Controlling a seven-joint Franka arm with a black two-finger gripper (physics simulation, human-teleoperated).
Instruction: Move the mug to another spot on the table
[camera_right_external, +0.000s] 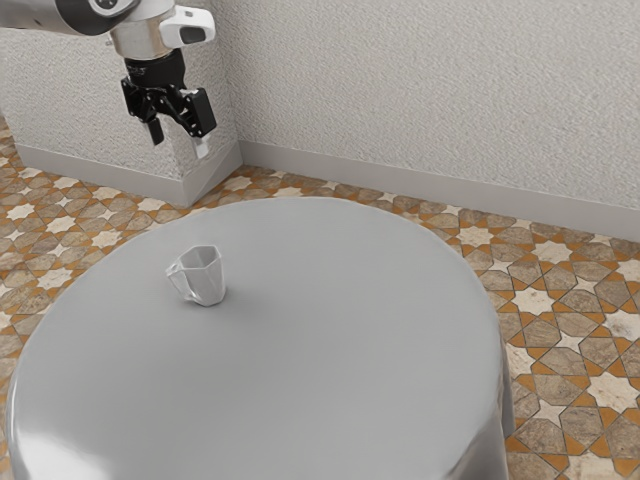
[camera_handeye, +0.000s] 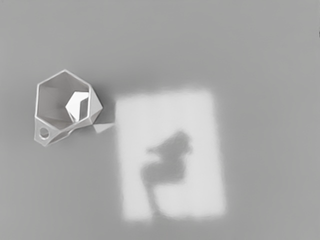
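Note:
A white faceted mug stands upright on the round grey table, toward the exterior view's left, its handle pointing left. My black gripper hangs high above the table, up and to the left of the mug, fingers spread open with nothing between them. From above, the wrist view looks into the mug, showing its hexagonal rim and its handle, well off to one side of the hand's axis.
A bright patch of light with my arm's shadow lies on the tabletop beside the mug. A white wall corner stands behind the gripper. Patterned floor tiles surround the table.

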